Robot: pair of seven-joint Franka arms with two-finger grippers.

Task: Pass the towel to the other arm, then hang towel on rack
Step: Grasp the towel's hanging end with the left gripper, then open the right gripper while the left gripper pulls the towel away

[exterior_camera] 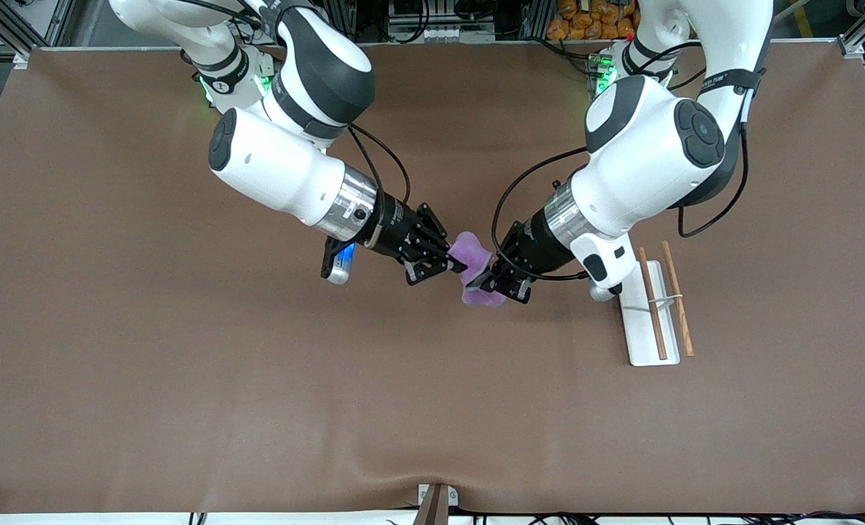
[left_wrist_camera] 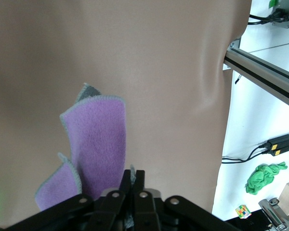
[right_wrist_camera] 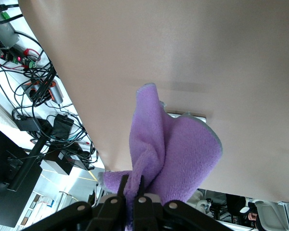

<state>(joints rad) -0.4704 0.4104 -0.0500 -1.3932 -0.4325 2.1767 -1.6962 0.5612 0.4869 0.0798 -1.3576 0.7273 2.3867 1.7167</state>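
Observation:
The purple towel hangs bunched in the air over the middle of the table, held between both grippers. My right gripper is shut on one end of it; in the right wrist view the towel bulges out of the closed fingers. My left gripper is shut on another edge; in the left wrist view the towel hangs beside the gripper and a thin grey-edged strip is pinched between the fingers. The rack stands on the table toward the left arm's end, its two wooden rods bare.
The left arm's wrist hangs just above the rack's end that is farther from the front camera. A small bracket sits at the table edge nearest the front camera. Off the table, the left wrist view shows a metal frame rail and a green cloth.

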